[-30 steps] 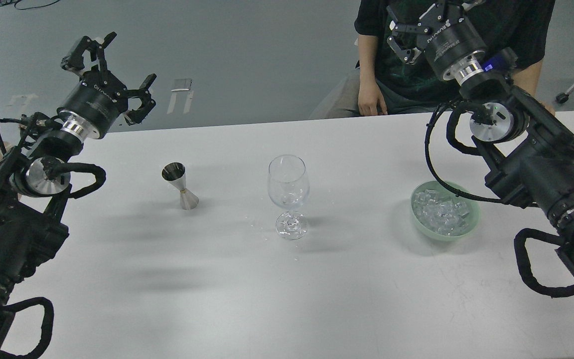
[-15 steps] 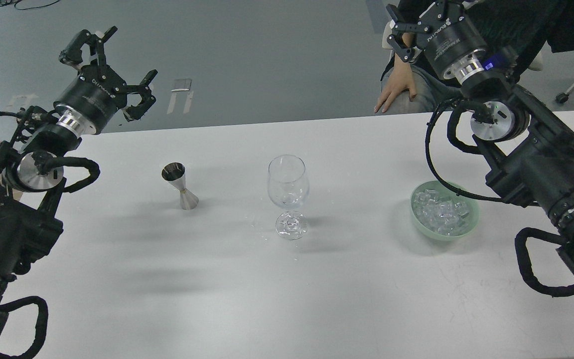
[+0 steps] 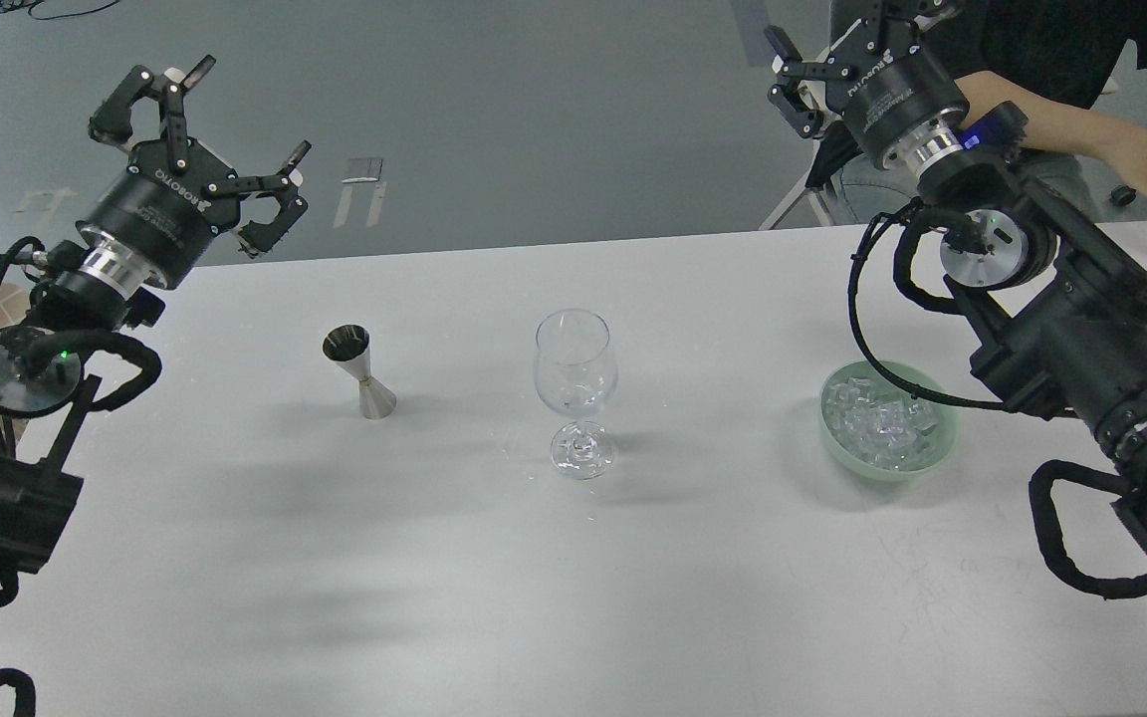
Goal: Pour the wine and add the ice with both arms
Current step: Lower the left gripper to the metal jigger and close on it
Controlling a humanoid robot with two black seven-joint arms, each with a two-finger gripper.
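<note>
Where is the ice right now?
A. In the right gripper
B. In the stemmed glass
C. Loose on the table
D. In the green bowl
D: the ice is piled in the green bowl to the right of the glass, whose bowl shows no cubes, and the right gripper is raised far from it, holding nothing visible.

Both arms (image 3: 1081,339) are bulky black (silver round joints, looped black cables), wrists marked ROBOTIQ.
</note>
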